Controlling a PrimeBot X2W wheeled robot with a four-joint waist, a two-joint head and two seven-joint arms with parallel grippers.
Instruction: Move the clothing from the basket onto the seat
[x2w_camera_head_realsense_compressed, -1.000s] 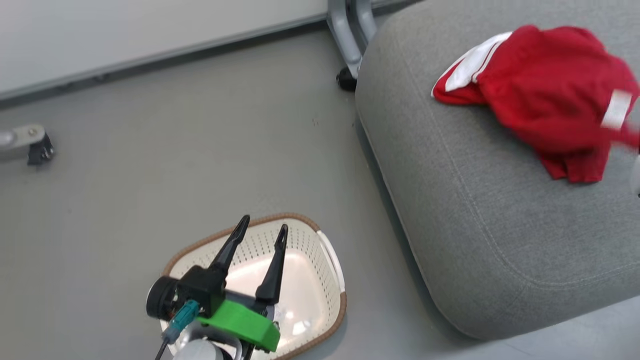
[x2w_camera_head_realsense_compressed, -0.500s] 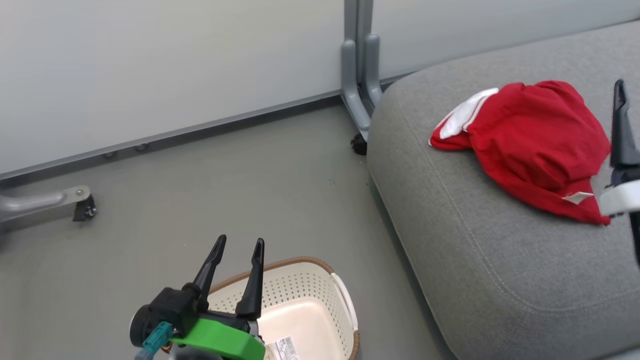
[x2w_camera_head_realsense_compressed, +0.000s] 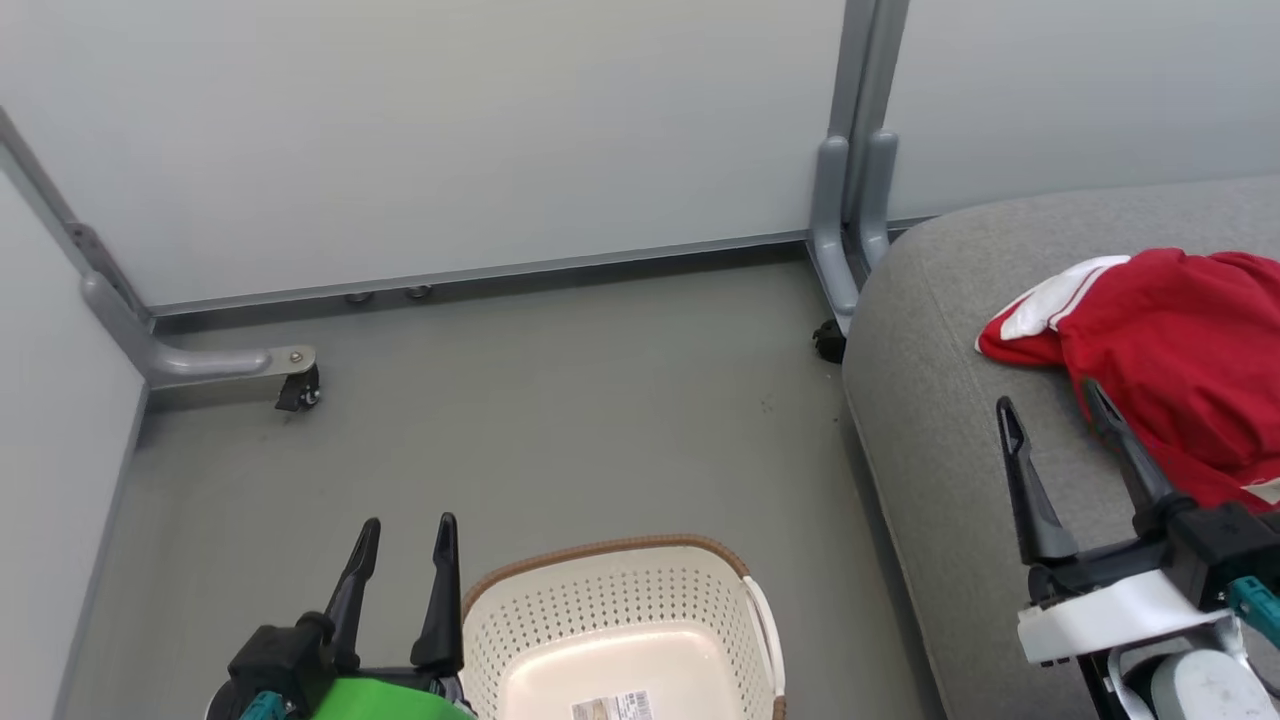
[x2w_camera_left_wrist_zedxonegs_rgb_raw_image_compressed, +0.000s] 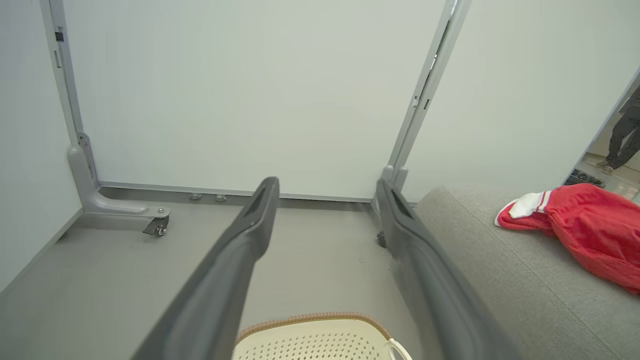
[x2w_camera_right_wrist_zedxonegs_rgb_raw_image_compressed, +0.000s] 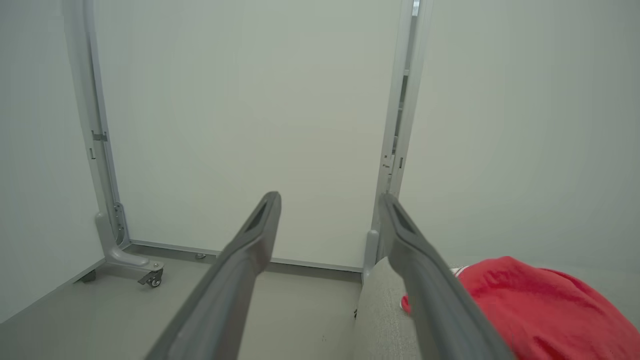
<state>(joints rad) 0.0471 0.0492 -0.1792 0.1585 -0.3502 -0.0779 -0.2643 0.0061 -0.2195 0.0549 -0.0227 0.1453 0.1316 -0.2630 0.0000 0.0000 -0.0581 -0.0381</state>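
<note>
- Pale grey partition panels (x2w_camera_head_realsense_compressed: 500, 130) on grey posts, upright behind the basket (x2w_camera_head_realsense_compressed: 600, 610), along the far edge of the floor.
- Grey floor (x2w_camera_head_realsense_compressed: 550, 420), under the basket and stretching away behind it.
- Large grey upholstered seat (x2w_camera_head_realsense_compressed: 940, 420), to the right of the basket and apart from it, one rounded corner nearest.
- Red clothing (x2w_camera_head_realsense_compressed: 1170, 350) with white striped trim, heaped on the seat, well to the right of the basket and beyond it.
- Cream perforated basket with a brown rim, upright on the floor, label sticker (x2w_camera_head_realsense_compressed: 612, 706) showing on its bottom.
- Right tool (x2w_camera_head_realsense_compressed: 1048, 397), right of the basket and over the seat, fingers spread wide, gripping nothing; one fingertip in front of the clothing's near edge, contact impossible to tell.
- Left tool (x2w_camera_head_realsense_compressed: 410, 522), just left of the basket, fingers parted wide, gripping nothing.
- Small castor foot (x2w_camera_head_realsense_compressed: 290, 375) at a post's base, far left behind the basket.
</note>
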